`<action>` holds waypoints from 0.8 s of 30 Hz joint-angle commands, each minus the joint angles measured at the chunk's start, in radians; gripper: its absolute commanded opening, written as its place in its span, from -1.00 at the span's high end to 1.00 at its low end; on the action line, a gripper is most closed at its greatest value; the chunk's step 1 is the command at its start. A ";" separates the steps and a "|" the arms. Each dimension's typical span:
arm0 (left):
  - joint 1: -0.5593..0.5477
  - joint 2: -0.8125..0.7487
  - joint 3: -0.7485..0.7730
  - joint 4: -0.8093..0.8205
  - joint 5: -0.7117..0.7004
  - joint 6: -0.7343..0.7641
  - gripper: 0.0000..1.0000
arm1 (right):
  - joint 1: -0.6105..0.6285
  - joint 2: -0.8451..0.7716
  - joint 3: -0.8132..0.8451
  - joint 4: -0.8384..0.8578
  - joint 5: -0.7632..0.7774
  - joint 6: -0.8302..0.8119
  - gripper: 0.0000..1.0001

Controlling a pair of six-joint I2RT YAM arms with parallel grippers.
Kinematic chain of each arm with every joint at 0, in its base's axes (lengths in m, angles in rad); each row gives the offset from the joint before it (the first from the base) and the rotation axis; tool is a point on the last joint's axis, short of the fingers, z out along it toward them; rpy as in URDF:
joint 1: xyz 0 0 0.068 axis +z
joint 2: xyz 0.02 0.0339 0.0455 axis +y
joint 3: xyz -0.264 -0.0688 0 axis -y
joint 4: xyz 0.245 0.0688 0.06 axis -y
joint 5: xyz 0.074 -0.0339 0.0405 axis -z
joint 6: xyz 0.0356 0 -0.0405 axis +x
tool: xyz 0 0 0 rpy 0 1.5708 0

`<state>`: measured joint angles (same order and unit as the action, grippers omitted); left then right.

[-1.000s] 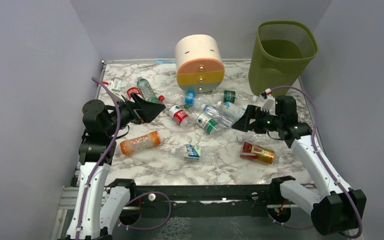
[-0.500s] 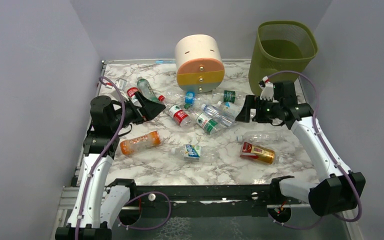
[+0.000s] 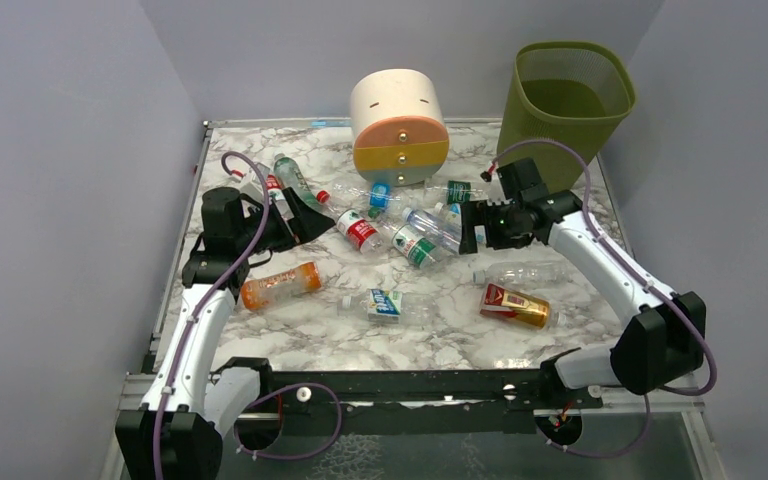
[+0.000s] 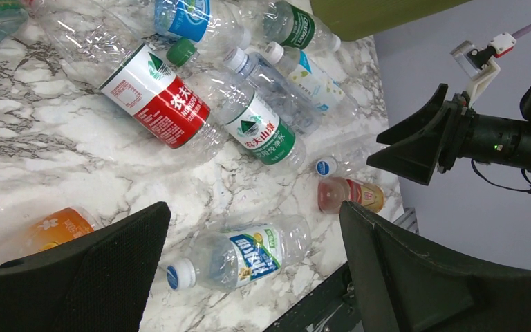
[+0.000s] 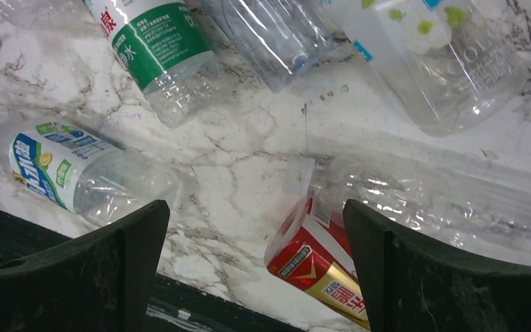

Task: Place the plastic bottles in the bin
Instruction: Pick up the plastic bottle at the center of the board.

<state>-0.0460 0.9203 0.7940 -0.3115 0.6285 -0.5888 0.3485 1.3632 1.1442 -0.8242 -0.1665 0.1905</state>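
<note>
Both jaws stand released and empty above the plastic bottles [image 3: 415, 247] scattered on the tabletop [image 3: 290, 335]. Straddle one bottle across its label, close firmly, then carry it to the bin [image 3: 550, 140], far right.

- The orange bottle [image 4: 59, 232] is in plain view beside the left gripper [image 4: 252, 214].
- The bin [image 4: 380, 10] is cut off by the left wrist view's top edge.
- The red bottle [image 5: 308, 266] runs off the right wrist view's bottom edge.
- The labels [image 3: 360, 232] are too small to read from the top.

Plastic bottles [image 3: 360, 232] lie scattered across the tabletop [image 3: 290, 335]. The drawer unit [image 3: 398, 125] stands behind them, with the bin [image 3: 560, 110] to its right.
</note>
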 commanded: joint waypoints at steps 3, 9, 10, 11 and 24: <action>-0.002 0.005 -0.009 0.063 0.004 0.026 -0.98 | 0.031 0.083 0.018 0.132 0.190 -0.041 -0.95; -0.002 0.006 -0.016 0.073 -0.004 0.023 -0.98 | 0.030 0.169 0.043 0.211 0.294 -0.067 -0.88; -0.002 0.005 -0.014 0.074 -0.005 0.021 -0.98 | 0.030 0.185 0.055 0.222 0.307 -0.069 -0.87; -0.002 0.004 -0.014 0.076 -0.008 0.019 -0.98 | 0.030 0.200 0.066 0.232 0.316 -0.072 -0.86; -0.002 -0.001 -0.001 0.077 -0.013 0.021 -0.98 | 0.030 0.361 0.093 0.335 0.334 -0.097 -0.72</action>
<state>-0.0463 0.9344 0.7902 -0.2630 0.6277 -0.5785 0.3794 1.6878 1.2350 -0.5457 0.1379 0.1104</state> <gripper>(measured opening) 0.990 0.870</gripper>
